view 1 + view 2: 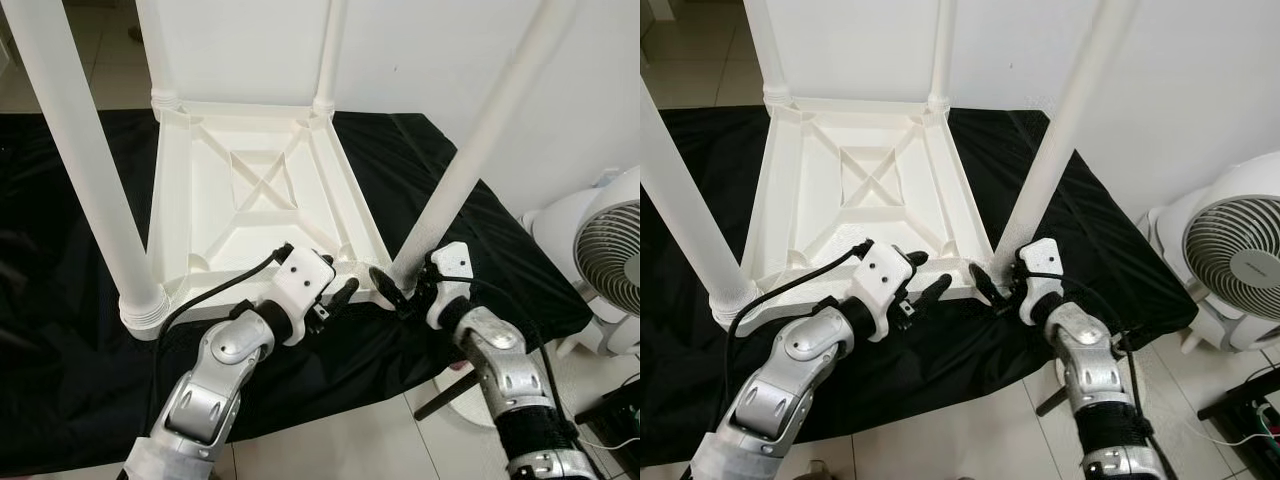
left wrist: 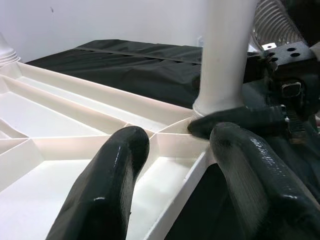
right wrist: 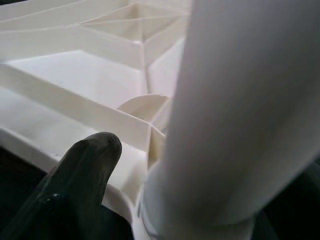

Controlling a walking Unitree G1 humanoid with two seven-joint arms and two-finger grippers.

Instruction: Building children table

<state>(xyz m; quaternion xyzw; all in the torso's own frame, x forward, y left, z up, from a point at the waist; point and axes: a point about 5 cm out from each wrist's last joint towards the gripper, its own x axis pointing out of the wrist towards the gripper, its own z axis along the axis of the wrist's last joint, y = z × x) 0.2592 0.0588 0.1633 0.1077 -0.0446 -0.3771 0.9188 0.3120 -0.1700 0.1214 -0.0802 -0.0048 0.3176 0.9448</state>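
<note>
Bright even light, wrist close-ups blurred

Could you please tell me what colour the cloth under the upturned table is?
Black. The cloth shows best in the left eye view.

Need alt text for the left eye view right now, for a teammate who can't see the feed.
An upturned white plastic table top lies on a black cloth with four white legs standing up from its corners. The right tool is open around the base of the near right leg, while the left tool hovers open at the near edge.
</note>
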